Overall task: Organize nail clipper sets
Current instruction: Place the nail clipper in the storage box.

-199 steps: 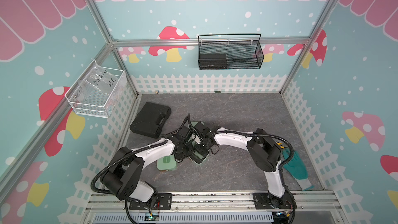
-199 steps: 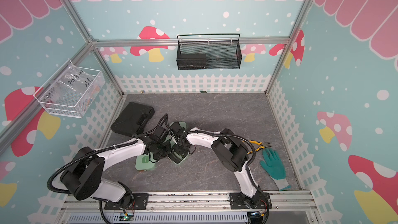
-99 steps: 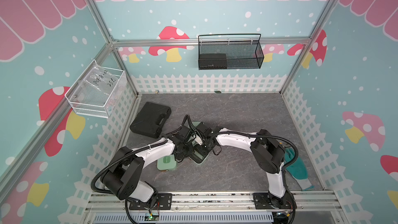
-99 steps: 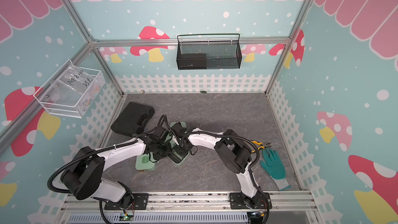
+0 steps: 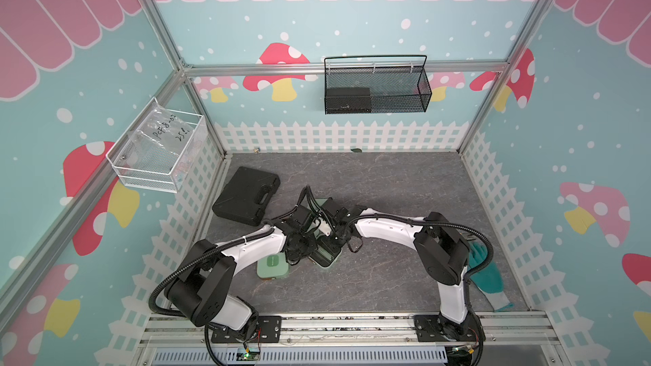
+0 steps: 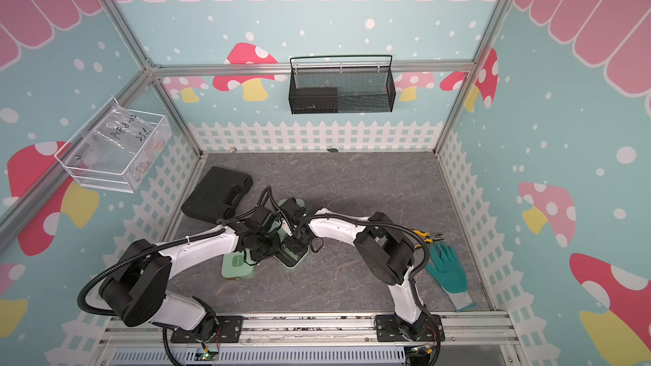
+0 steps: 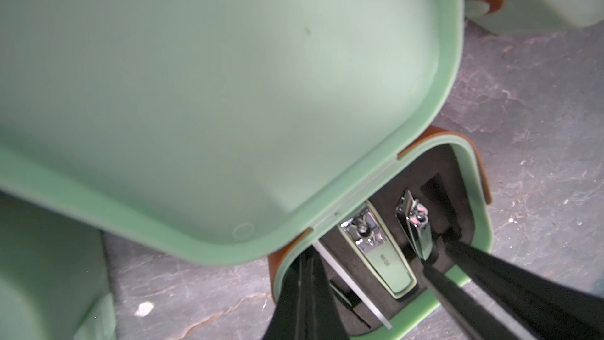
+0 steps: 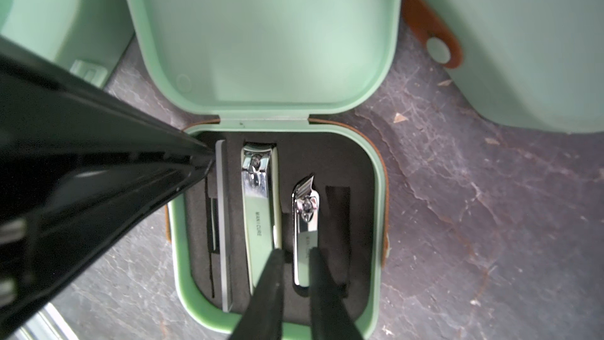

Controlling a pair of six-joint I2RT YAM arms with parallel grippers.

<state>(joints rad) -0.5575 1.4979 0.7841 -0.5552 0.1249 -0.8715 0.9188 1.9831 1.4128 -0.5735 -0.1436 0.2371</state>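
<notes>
Narrowing the right gripper from the wider stance of a second ago and setting its fingers astride the tail of the small silver clipper; not being able to tell whether pinching it yet or merely flanking it. Keeping the left gripper fully shut as before, holding nothing visible, pressing its tip onto the black insert at the hinge corner, probably steadying the open mint case on the table between the two wrists. Barely shifting either arm meanwhile in both top views. Reading this as seating or re-aligning the small clipper, not finishing: still needing the lid swung down. Finding inside, side by side in the slots, a grey nail file, a large mint-handled clipper, the small clipper sitting tilted, and an empty recess just beside it. Passing a closed mint case just beside the open one, on the left arm's side, and glimpsing a third mint case behind the wrists. Reaching farther back to the large black case with a handle, lying shut, then on the back wall a black mesh basket holding one dark box, and on the side wall a white wire basket holding a clear bag with handwriting.
</notes>
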